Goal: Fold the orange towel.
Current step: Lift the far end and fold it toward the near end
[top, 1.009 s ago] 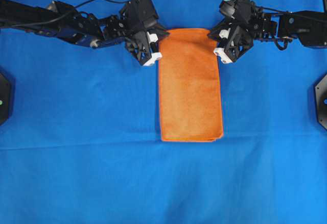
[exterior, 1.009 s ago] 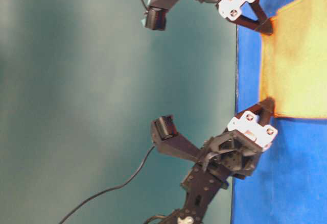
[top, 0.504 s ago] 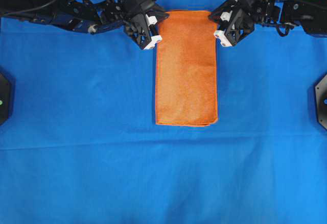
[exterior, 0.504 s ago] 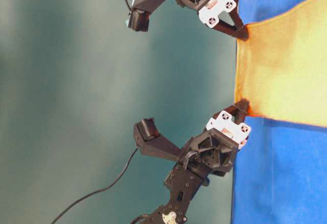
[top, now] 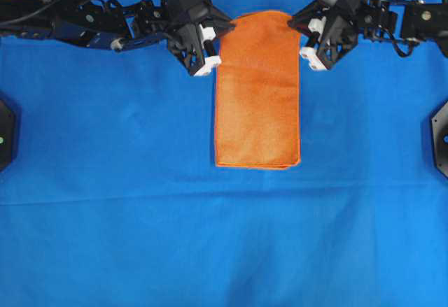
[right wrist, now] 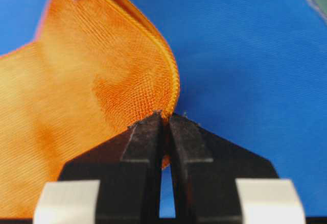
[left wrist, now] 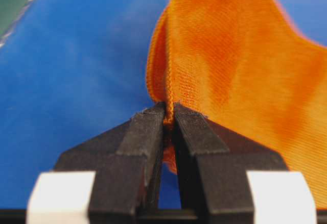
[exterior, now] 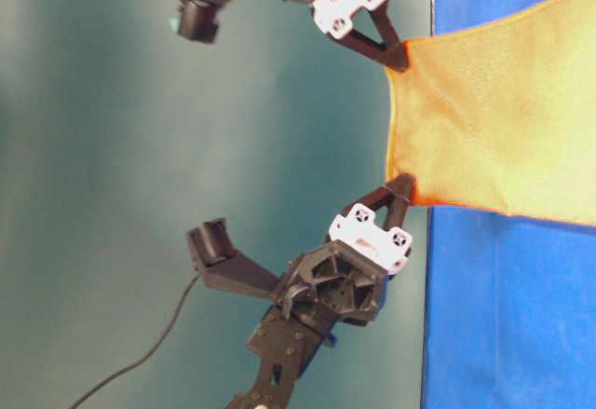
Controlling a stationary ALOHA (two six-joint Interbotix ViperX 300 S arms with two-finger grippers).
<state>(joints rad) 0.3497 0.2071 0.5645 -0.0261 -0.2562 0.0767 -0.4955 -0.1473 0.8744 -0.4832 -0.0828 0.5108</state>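
The left end effector is pinching one far corner of the orange towel, the right end effector the other — both clamping tight on the hem. Beyond them the cloth is trailing down onto the blue-covered table. Keeping both corners level and travelling together should be landing the fold square — edges matching

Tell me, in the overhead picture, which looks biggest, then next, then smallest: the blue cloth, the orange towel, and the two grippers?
1. blue cloth, filling nearly the whole view.
2. orange towel.
3. left gripper and right gripper, which look about alike, so I would not rank them.
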